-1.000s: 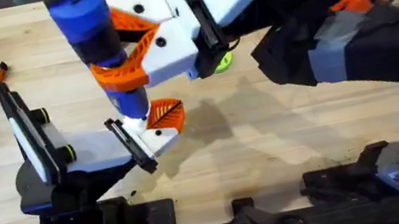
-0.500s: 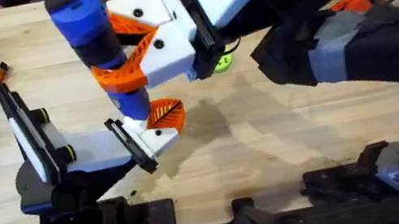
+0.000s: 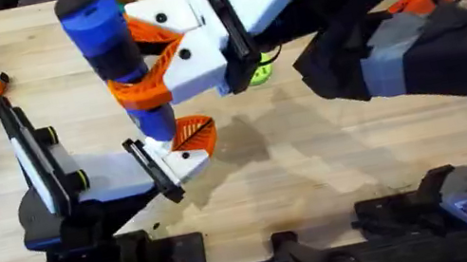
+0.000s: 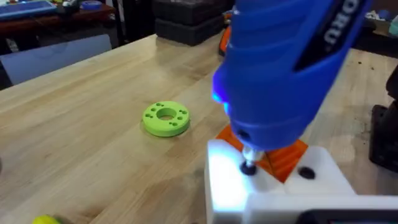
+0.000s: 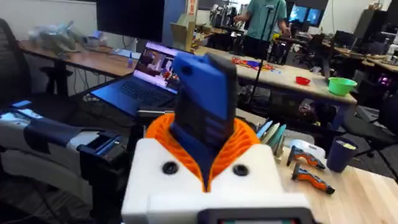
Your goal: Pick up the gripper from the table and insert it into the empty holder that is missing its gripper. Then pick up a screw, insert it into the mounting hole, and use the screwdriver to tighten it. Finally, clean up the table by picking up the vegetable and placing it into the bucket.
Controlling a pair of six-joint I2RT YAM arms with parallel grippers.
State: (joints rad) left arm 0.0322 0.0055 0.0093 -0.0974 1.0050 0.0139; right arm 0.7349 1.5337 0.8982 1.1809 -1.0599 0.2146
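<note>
Desk (image 3: 318, 174): pale wood. Right end effector (image 3: 150, 68) clenched on screwdriver (image 3: 108, 47), held upright, tip on screw (image 4: 249, 167) in holder (image 4: 273, 186), lamp lit. Left end effector (image 3: 158, 168): holder and orange gripper (image 3: 193, 133) at its tip; clamp state cannot tell. Screwdriver likely rigid, smooth plastic, top-heavy; grasp mid-barrel. Writing on barrel unreadable. Vegetable (image 4: 45, 219) near green disc (image 4: 166, 118).
</note>
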